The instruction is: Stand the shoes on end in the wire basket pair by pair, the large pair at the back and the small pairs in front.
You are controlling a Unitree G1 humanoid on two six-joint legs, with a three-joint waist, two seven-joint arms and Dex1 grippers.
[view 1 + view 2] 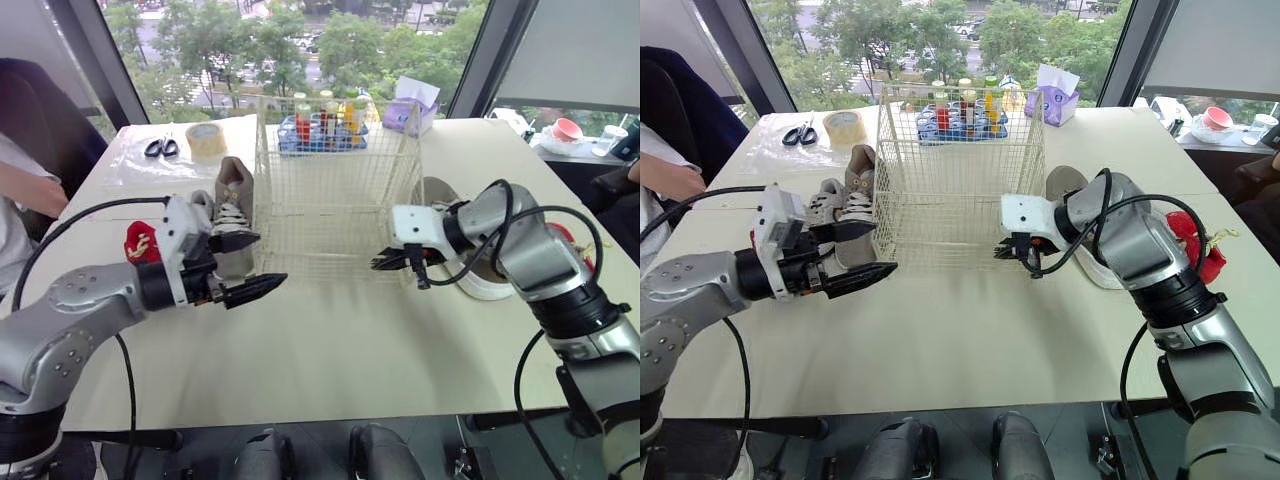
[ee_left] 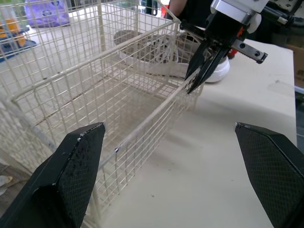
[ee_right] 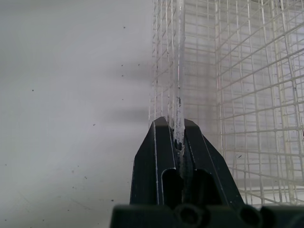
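The empty cream wire basket (image 1: pixel 335 190) stands upright mid-table. My right gripper (image 1: pixel 385 262) is shut on a wire low at its front right corner, with the wire pinched between the fingers (image 3: pixel 164 142). My left gripper (image 1: pixel 268 258) hangs open at the basket's front left corner, nothing between its fingers (image 2: pixel 71 175). A pair of grey-tan sneakers (image 1: pixel 232 205) lies just left of the basket, behind that gripper. A small red thing (image 1: pixel 140 243) lies further left. A large grey shoe with a white sole (image 1: pixel 485 283) and another red thing (image 1: pixel 1195 245) lie to the right, partly hidden by my right arm.
Behind the basket stands a blue tray of bottles (image 1: pixel 320 125), with a purple tissue pack (image 1: pixel 410 110) beside it. Scissors (image 1: pixel 160 148) and a tape roll (image 1: pixel 205 138) lie at the back left. A person's arm (image 1: pixel 25 185) rests at the left edge. Bowls (image 1: pixel 567 130) stand far right.
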